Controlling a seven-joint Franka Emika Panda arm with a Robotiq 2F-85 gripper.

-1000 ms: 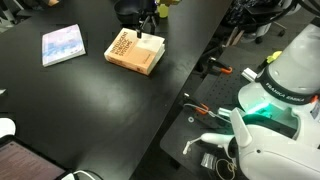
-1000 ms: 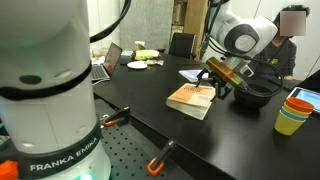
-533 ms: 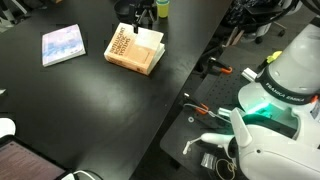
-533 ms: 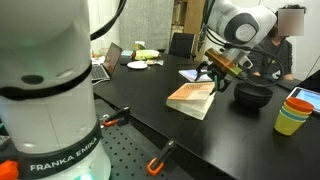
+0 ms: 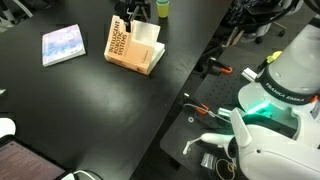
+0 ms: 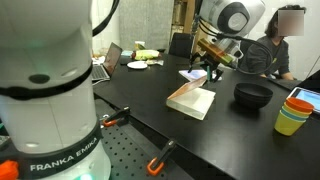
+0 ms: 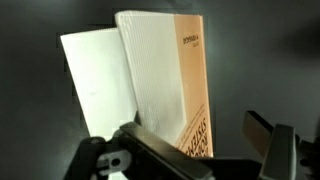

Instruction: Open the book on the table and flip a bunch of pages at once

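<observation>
Exterior view: pale blue book [image 5: 63, 44] flat on table [image 5: 60, 110], well left of jaws. Book [image 5: 133, 48] directly beneath gripper [image 6: 212, 72], opened, front part raised toward jaws. Wrist view, left to right: bared white leaf [image 7: 95, 85] lying flat, left of jaws; fat block of pages tilted up; tan-orange cover on block's outer face. Jaws stand apart; cover's near edge sits between them, against one finger [image 7: 125, 150]; opposite finger clear of cover.

Your thick tan-orange paperback book [image 5: 130, 45] lies toward the far side of the large matte black table [image 5: 80, 110]. You have it open: its dark-lettered cover [image 7: 193, 80] and a fat block of white pages stand tilted up together, a white leaf exposed beside them.
</observation>
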